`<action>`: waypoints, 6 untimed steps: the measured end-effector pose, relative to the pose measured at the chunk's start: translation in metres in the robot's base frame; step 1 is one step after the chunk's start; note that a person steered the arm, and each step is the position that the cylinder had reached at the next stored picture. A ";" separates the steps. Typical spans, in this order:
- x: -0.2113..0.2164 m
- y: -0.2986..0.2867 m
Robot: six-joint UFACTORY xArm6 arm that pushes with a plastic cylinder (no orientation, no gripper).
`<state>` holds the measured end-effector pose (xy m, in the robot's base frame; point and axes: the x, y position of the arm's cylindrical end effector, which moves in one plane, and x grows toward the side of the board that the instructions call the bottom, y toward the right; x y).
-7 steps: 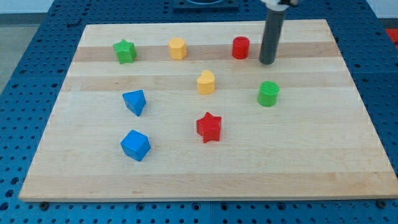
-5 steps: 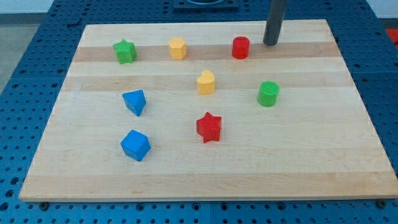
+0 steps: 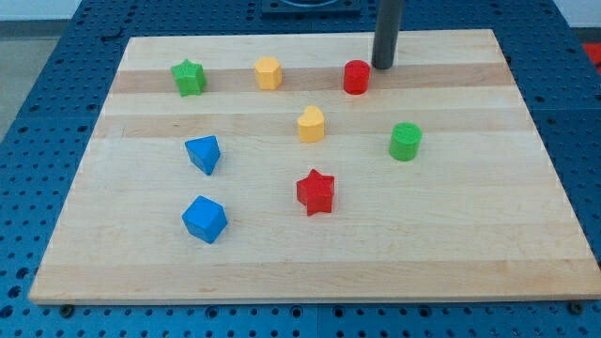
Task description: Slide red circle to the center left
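While the green star (image 3: 189, 77) sits at the board's upper left with the yellow hexagonal block (image 3: 269, 72) to its right, the red circle (image 3: 356, 77) stands further right in that same top row. It is a short round cylinder on its flat end, axis upright, so it faces no particular way. My tip (image 3: 382, 66) is just beside it, up and to the view's right; whether they touch I cannot tell. The rod is a plain bare stick, carrying nothing. Lower down, from the left, lie a blue wedge-like block (image 3: 204, 154), a blue cube (image 3: 205, 219), a yellow heart (image 3: 311, 124), a red star (image 3: 315, 192) and a green cylinder (image 3: 405, 141), all on the wooden board (image 3: 470, 235).
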<state>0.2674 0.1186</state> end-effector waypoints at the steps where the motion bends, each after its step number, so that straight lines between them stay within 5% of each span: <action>1: 0.014 0.009; 6: 0.018 -0.062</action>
<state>0.2859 0.0563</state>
